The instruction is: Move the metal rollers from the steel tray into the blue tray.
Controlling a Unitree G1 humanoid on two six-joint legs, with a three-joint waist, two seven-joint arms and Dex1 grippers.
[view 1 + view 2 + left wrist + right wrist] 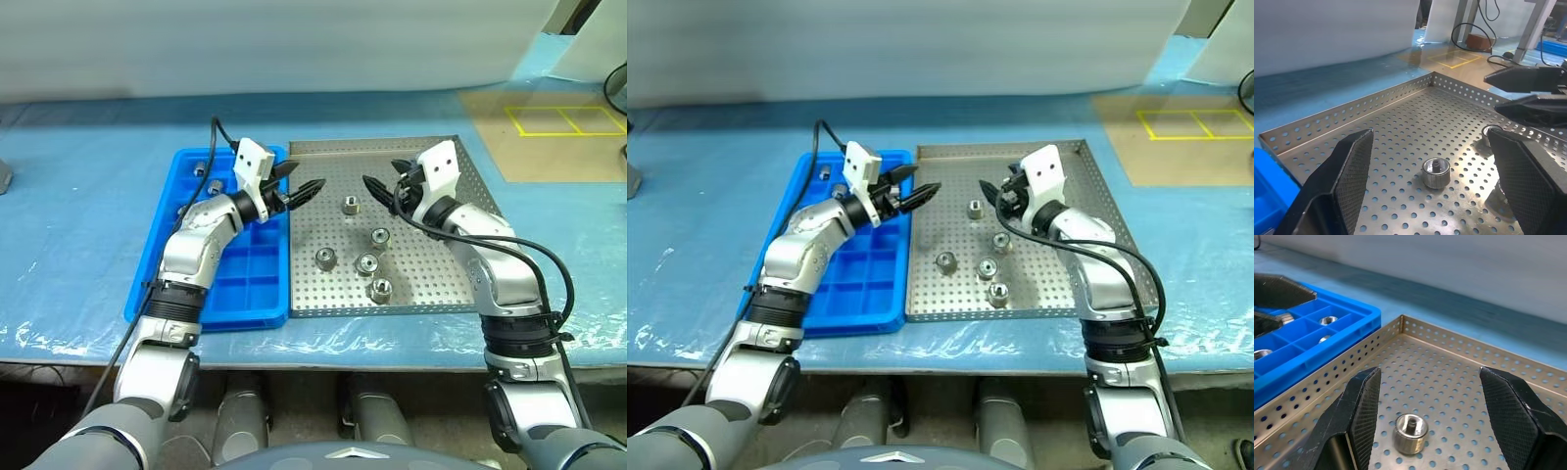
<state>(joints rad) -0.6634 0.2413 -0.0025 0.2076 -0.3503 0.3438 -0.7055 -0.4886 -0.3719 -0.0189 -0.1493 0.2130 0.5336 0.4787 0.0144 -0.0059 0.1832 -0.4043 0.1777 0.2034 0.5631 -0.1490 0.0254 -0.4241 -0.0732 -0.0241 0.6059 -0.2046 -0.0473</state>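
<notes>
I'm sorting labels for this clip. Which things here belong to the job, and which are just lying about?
Job:
- small shiny metal rollers, five in the steel tray, some already in the blue tray
- square perforated steel tray
- blue plastic compartment tray
- left gripper and right gripper, both open

Lying about:
- tan floor board with yellow tape squares

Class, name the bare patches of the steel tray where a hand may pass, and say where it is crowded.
Bare: the steel tray's right side and far strip behind both hands. Crowded: its middle, where five metal rollers cluster, with the left hand and right hand above the farthest roller.
</notes>
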